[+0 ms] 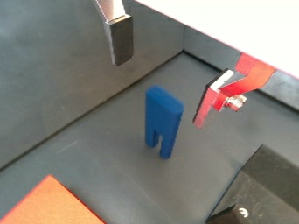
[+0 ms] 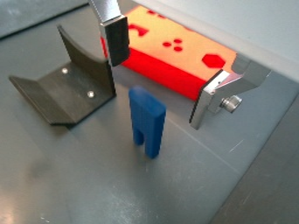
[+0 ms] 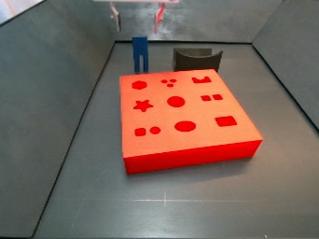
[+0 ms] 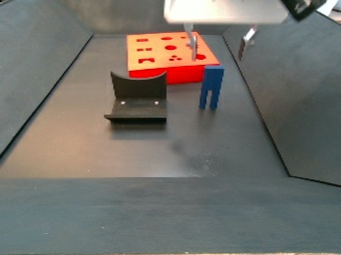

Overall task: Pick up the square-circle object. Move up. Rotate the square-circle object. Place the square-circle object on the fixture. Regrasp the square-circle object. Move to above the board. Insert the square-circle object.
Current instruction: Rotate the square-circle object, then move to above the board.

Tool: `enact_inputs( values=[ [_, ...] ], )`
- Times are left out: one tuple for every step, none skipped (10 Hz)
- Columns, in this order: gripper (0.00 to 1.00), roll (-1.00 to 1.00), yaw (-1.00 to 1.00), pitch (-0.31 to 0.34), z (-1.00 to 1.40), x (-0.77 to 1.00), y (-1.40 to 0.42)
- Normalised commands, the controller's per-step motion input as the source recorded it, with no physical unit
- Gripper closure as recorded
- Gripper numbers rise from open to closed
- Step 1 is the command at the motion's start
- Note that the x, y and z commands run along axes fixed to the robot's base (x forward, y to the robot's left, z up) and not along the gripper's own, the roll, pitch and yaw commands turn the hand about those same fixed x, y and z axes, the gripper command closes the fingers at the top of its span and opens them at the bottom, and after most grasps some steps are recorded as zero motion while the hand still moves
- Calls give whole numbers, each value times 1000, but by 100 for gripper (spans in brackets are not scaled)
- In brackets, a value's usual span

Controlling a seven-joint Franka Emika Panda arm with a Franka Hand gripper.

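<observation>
End effector (image 2: 163,74): flat silver finger plates, dark pads, screw.

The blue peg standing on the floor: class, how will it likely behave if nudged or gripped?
The blue peg stands upright, tall on a narrow forked foot, so a sideways nudge probably tips it. It looks rigid with flat faces, so the open gripper above it should clamp it without rolling.

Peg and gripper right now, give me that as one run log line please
gripper: open, above peg, not touching | peg: upright on floor, beside fixture, near board | phase: pre-grasp
</observation>
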Motion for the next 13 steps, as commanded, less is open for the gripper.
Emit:
enact_inputs(
  values=[
    [0, -106, 38, -18, -991, 47, 0],
    [0, -107, 35, -20, -893, 44, -1],
    [0, -113, 33, -24, -695, 41, -5],
    [0, -117, 33, -25, -547, 42, -4],
    [0, -123, 33, -27, -354, 45, -4],
    [0, -129, 34, -25, -174, 45, -4],
    [100, -134, 35, -20, 0, 0, 0],
    [100, 290, -451, 166, 1000, -97, -10],
    [100, 290, -451, 167, 1000, -97, -10],
    [100, 270, -295, 145, 1000, -95, -9],
    [100, 246, -215, 128, 1000, -93, -9],
    [100, 190, -100, 98, 1000, -91, -10],
    [100, 157, -49, 77, 1000, -90, -12]
  ],
)
